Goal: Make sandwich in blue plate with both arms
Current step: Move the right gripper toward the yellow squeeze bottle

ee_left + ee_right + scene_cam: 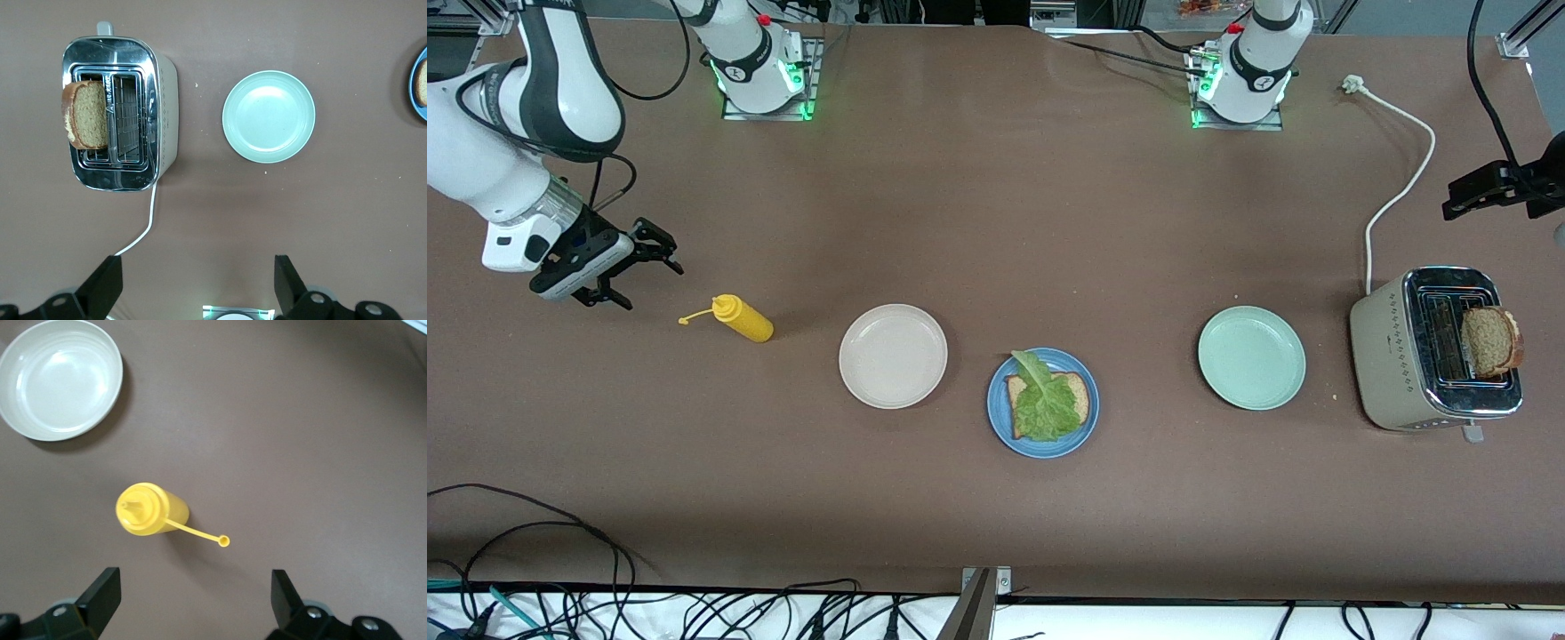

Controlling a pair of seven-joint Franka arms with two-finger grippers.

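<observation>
Blue plate [1000, 420] w/ bread [1080, 397] + lettuce [1044, 404], no readable labels; both grippers' jaws apart.

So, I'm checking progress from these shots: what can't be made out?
- Bread slice on the blue plate: mostly covered by the lettuce, front view.
- Left gripper: partly outside the front view.
- Second bread slice's lower part: sunk in the toaster.

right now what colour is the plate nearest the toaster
Pale mint green plate; clearest in the left wrist view, beside the toaster.
</observation>
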